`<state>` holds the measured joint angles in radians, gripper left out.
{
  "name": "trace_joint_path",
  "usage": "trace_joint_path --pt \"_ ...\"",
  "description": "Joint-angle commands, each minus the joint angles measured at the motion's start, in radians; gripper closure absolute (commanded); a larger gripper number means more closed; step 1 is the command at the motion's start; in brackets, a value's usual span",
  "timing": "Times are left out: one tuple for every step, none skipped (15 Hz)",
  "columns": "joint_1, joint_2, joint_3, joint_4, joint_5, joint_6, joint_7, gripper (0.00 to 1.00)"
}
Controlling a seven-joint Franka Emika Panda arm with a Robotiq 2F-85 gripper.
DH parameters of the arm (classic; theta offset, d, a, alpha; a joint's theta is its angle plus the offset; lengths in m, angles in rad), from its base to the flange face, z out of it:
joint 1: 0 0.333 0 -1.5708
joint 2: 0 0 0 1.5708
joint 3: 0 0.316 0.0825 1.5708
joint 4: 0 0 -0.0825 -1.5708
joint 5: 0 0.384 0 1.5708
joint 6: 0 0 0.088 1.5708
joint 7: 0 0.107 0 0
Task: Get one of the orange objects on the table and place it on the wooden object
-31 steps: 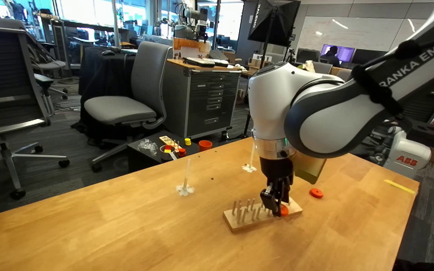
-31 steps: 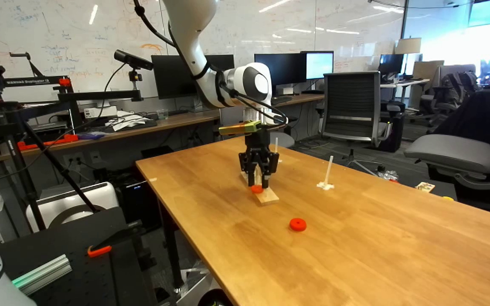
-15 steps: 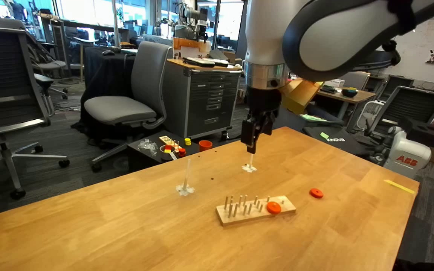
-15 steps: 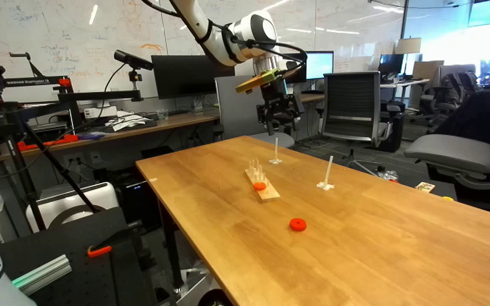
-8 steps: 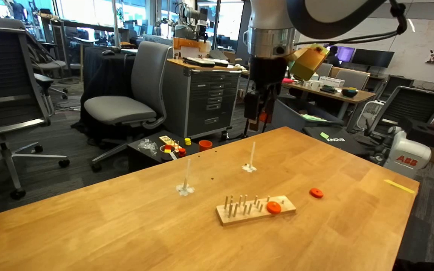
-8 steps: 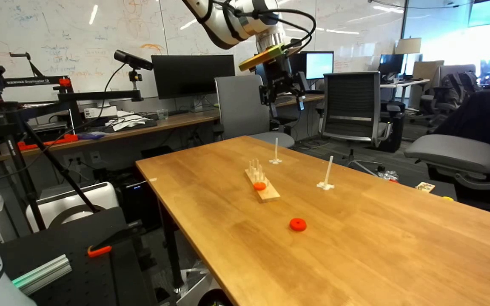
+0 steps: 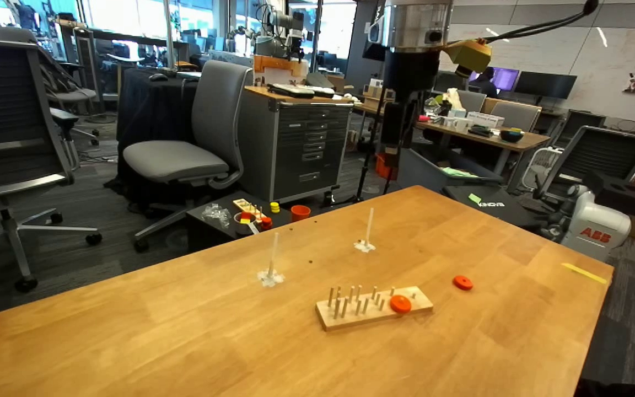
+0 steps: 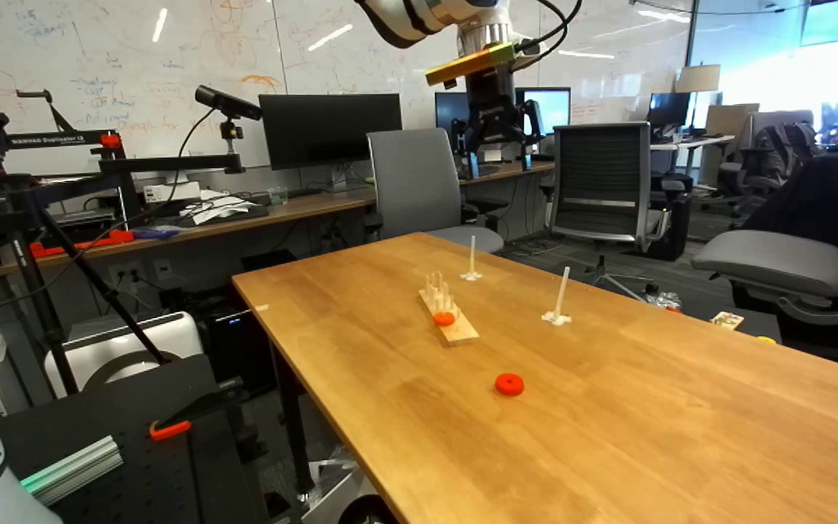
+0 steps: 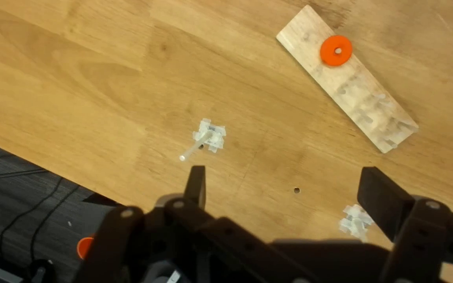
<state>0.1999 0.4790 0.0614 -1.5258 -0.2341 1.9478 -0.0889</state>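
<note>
Higher than half a second ago, and shifted to the right in both exterior views, the gripper (image 8: 499,161) hangs well above the table (image 7: 185,331), more nearly upright than it was. Its jaws stand wide apart, and the wrist view shows the table through the gap between the fingers (image 9: 196,182). Unmoved in that time, the orange disc (image 7: 400,304) sits on the wooden block (image 7: 375,315), in an exterior view toward the right end and close to the near long edge, well apart from the gripper. Whether a peg runs through its hole I cannot tell. Thin pegs (image 7: 337,307) stand upright on the block, most of them to the left of the disc. Apart from the block, the redder disc (image 8: 509,391) lies flat on the table, nearer and to the right in an exterior view. Farther off than the block in an exterior view, two pale rods (image 7: 274,253) stand upright, each with patchy white tape (image 7: 277,280) at its foot. A yellow strip (image 7: 585,273) lies near the right edge of the table, and an orange cup (image 7: 300,213) shows past the far edge, with a grey chair (image 7: 177,159) farther left
</note>
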Motion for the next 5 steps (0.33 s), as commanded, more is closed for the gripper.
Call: trace_joint_path --pt "-0.064 -0.007 0.051 0.008 0.110 0.018 -0.116 0.00" --pt "-0.072 -0.003 0.056 0.014 0.135 0.010 -0.126 0.00" --pt "-0.070 -0.001 0.049 0.019 0.144 -0.005 -0.099 0.00" --pt "-0.052 0.000 0.034 0.004 0.102 0.008 -0.081 0.00" --pt "-0.056 0.000 0.035 0.004 0.111 0.007 -0.081 0.00"
